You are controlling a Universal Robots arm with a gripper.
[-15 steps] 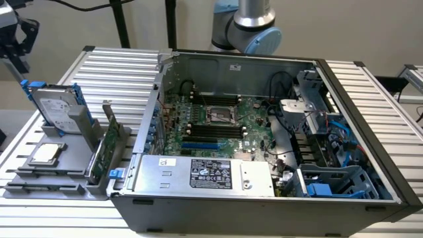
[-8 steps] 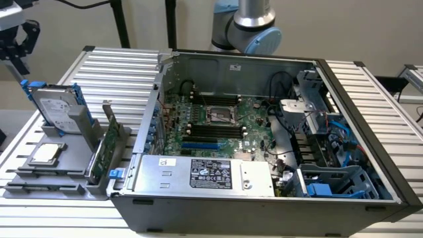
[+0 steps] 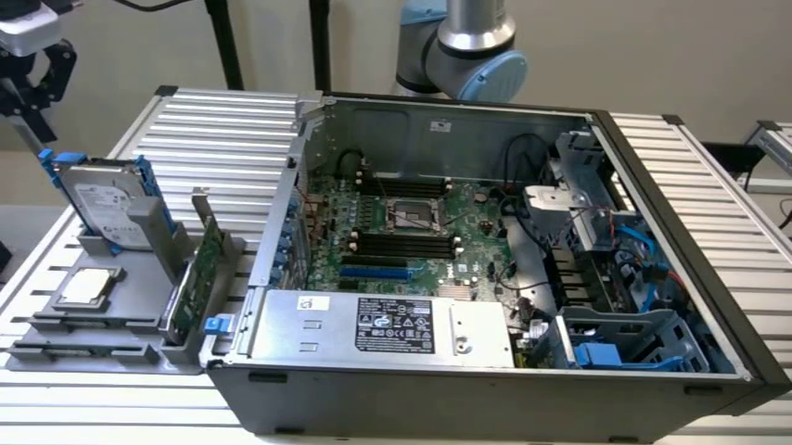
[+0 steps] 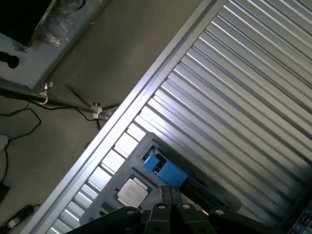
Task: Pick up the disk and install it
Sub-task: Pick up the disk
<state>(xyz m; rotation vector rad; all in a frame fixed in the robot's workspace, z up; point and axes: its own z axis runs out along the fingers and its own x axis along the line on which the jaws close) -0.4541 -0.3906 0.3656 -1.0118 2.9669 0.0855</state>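
disk awaiting pickup, jaws clenched and empty

the disk [image 3: 106, 209] is standing on edge in a grey holder [image 3: 130, 311] on the slatted worktop [image 3: 223, 139], at the exterior view's left, beside the open computer case [image 3: 470, 399]. its blue carrier frame [image 4: 165, 171] is running along its edges. judgement: this is handling as a stiff, fairly dense metal block with slick flat faces and shock-sensitive insides, so the frame's long edges are offering safer purchase than the labelled face. a silver-topped chip [image 3: 89, 286] is lying flat in the same holder, and a green card [image 3: 198, 273] is standing just beside the disk. the jaws are hanging above the disk, apart from it, clenched together and grasping nothing.
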